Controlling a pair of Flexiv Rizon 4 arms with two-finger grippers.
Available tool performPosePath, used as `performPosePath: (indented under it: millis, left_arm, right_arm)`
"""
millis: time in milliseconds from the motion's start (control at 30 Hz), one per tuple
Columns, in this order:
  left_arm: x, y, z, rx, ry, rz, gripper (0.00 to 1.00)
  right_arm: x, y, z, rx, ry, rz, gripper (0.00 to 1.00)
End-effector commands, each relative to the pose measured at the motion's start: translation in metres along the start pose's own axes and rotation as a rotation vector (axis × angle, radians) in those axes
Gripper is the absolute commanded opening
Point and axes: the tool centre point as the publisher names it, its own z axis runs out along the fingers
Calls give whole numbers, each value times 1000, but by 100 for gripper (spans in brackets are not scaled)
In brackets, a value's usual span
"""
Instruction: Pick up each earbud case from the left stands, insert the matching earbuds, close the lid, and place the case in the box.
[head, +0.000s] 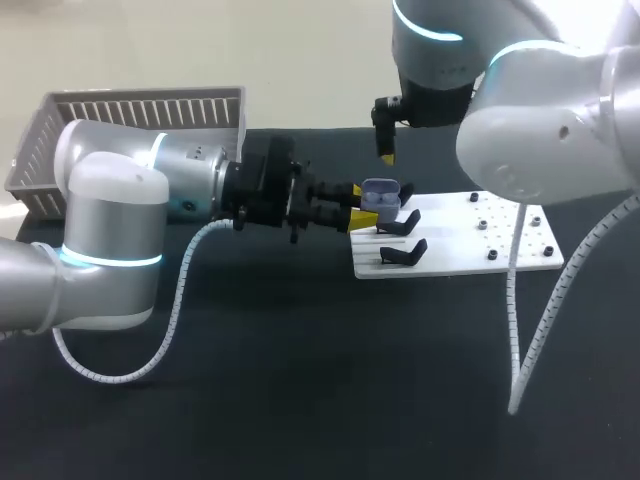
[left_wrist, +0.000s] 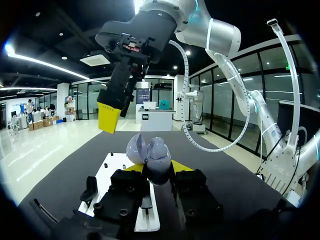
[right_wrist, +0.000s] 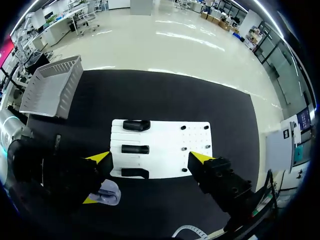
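While the left pincer (head: 357, 206) is clenched on the lavender-grey plastic earbud case (head: 383, 192), lid hinged open, the case sits mid-frame in the head view, at the left edge of the flat white stand plate (head: 500, 235) on the black desk (head: 300, 380). Right pincer (right_wrist: 150, 158) hangs over the case, fingers spread wide, gripping nothing. Small black stands (head: 403, 252) line the plate's left part. Grey slatted plastic basket (head: 140, 110) is upper left, well apart from the case.

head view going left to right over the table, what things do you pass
grey box → earbud case → white stand board
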Motion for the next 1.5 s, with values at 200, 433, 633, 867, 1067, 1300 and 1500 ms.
performPosePath:
  millis: [200, 433, 633, 867, 1067, 1300, 1500]
  left_arm:
    - [1, -1, 0, -3, -4, 3, 0]
    - [1, -1, 0, -3, -4, 3, 0]
    - [1, -1, 0, -3, -4, 3, 0]
    - [1, -1, 0, -3, -4, 3, 0]
    - [1, -1, 0, -3, -4, 3, 0]
    - [1, -1, 0, -3, -4, 3, 0]
    - [-3, -7, -7, -21, -14, -20, 0]
  right_arm:
    - [11, 3, 6, -27, 38, -17, 100]
    - [19, 10, -2, -54, 45, -46, 100]
    - [27, 18, -11, -84, 58, -80, 100]
    - [34, 21, -15, -75, 46, -93, 100]
    - [30, 7, -46, -72, -113, -48, 100]
    - [42, -5, -86, -159, -238, -123, 100]
    - [57, -1, -109, -350, -312, -276, 100]
